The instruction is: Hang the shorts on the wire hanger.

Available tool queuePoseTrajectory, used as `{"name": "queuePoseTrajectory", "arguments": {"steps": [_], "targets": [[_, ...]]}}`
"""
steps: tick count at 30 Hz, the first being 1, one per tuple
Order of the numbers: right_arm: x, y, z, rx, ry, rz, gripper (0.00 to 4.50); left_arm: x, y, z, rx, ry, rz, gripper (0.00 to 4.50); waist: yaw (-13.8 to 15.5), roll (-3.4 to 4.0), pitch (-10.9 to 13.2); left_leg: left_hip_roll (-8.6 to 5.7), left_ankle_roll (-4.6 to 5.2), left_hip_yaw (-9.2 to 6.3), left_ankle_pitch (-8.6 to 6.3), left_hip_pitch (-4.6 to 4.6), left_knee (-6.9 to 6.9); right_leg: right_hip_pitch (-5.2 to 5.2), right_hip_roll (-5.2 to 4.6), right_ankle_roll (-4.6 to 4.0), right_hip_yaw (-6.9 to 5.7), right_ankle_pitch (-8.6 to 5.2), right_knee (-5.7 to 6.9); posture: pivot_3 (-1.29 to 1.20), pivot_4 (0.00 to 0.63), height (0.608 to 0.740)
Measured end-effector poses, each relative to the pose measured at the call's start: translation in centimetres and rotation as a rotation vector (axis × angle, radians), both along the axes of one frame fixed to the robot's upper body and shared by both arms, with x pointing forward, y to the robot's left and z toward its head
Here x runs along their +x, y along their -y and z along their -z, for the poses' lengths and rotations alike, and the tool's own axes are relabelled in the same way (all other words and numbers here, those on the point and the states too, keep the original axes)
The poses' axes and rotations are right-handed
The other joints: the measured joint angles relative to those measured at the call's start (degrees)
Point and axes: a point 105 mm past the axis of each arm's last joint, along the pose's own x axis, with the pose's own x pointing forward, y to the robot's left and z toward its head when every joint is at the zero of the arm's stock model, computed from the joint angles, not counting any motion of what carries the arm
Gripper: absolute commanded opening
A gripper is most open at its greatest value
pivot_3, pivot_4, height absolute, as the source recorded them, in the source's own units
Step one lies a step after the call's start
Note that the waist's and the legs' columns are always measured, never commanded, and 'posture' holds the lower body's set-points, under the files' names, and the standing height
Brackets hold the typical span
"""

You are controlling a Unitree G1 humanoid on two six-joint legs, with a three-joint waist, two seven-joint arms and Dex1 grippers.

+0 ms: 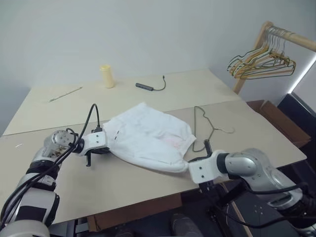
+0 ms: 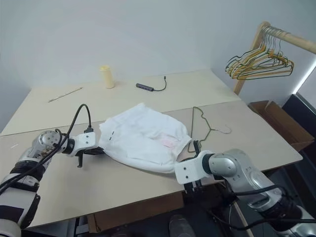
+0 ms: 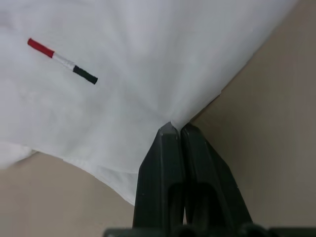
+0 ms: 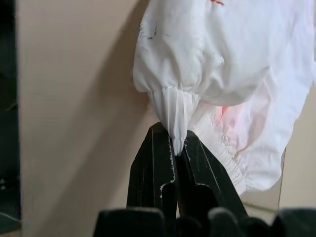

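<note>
The white shorts (image 1: 148, 138) lie spread on the tan table, with a faint pink print near their right side and a small red, white and black tag (image 3: 61, 60). My left gripper (image 3: 176, 129) is shut on the shorts' left edge, the fabric pinched between its black fingers. At the shorts' right corner my right gripper (image 4: 177, 143) is shut on a gathered bunch of cloth. The thin dark wire hanger (image 1: 203, 127) lies flat on the table just right of the shorts, its hook pointing to the right.
A yellow cup (image 1: 107, 76), a dark cable with a plug (image 1: 148, 87) and a thin stick (image 1: 65, 94) lie at the table's far side. A wooden rack with a bunch of hangers (image 1: 260, 61) stands at the far right. A cardboard box (image 1: 279, 121) sits beyond the table's right edge.
</note>
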Motion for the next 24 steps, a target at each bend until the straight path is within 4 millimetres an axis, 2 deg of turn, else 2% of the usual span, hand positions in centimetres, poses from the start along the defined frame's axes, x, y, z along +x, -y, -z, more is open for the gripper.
{"name": "queuePoseTrajectory", "arguments": {"steps": [4,7,10,14,17,19,21,24], "targets": [[1.0,-1.9,0.4,0.053,0.031,0.017,0.0,-3.0,-2.8,-0.5,0.117,-0.028,0.032,0.03,-1.4,-0.01,0.0,0.06,-0.02,-0.25,-0.02,-0.01,-0.15,-0.16,0.0,-0.04,0.11,0.02,0.06,-0.17,0.0,0.74],[1.0,-4.1,0.3,0.1,0.063,-0.038,0.0,-6.9,-5.1,-0.9,0.194,-0.094,0.029,0.03,-1.8,0.01,0.0,0.09,-0.07,-0.29,-0.04,-0.09,-0.18,-0.32,-0.03,-0.09,0.16,0.04,0.12,-0.15,0.0,0.74],[0.5,-5.5,0.1,0.117,0.094,-0.12,0.0,-10.0,-6.2,-1.3,0.24,-0.154,0.017,0.03,-1.1,-0.02,0.1,0.19,-0.09,-0.29,-0.05,-0.1,-0.16,-0.3,-0.14,-0.1,0.1,0.05,0.08,-0.13,0.0,0.74],[-0.9,-6.0,0.2,0.093,0.084,-0.252,0.0,-14.1,-6.3,-1.5,0.25,-0.246,-0.013,0.03,0.4,-0.07,0.1,0.26,-0.09,-0.25,-0.06,-0.04,-0.15,-0.19,-0.17,-0.02,0.04,0.0,-0.07,-0.11,0.0,0.74],[-2.4,-4.3,0.9,0.007,-0.005,-0.345,0.0,-16.8,-4.6,-2.0,0.216,-0.304,0.006,0.03,1.5,-0.06,0.2,0.32,-0.11,-0.17,-0.07,-0.02,-0.16,-0.11,-0.15,-0.03,0.0,-0.02,-0.2,-0.09,0.0,0.74],[-2.5,-3.4,0.6,-0.008,-0.048,-0.35,0.0,-17.3,-3.8,-2.7,0.202,-0.294,0.004,0.03,2.2,-0.12,0.2,0.36,-0.1,-0.07,-0.07,0.03,-0.14,-0.06,-0.06,-0.03,-0.05,-0.03,-0.18,-0.09,0.0,0.74],[-1.9,-2.7,-0.2,-0.001,-0.077,-0.315,0.0,-16.7,-3.2,-3.8,0.199,-0.246,0.003,0.03,2.8,-0.14,0.3,0.4,-0.1,0.07,-0.06,0.23,-0.12,0.06,0.04,-0.09,-0.09,-0.04,-0.15,-0.09,0.0,0.74],[1.2,-1.9,-2.1,0.042,-0.074,-0.164,0.0,-14.0,-2.2,-5.7,0.171,-0.1,0.001,0.03,3.5,-0.08,0.3,0.39,-0.1,0.12,-0.06,0.62,-0.14,0.27,0.09,-0.41,-0.09,-0.21,-0.11,-0.09,0.0,0.74]]}}
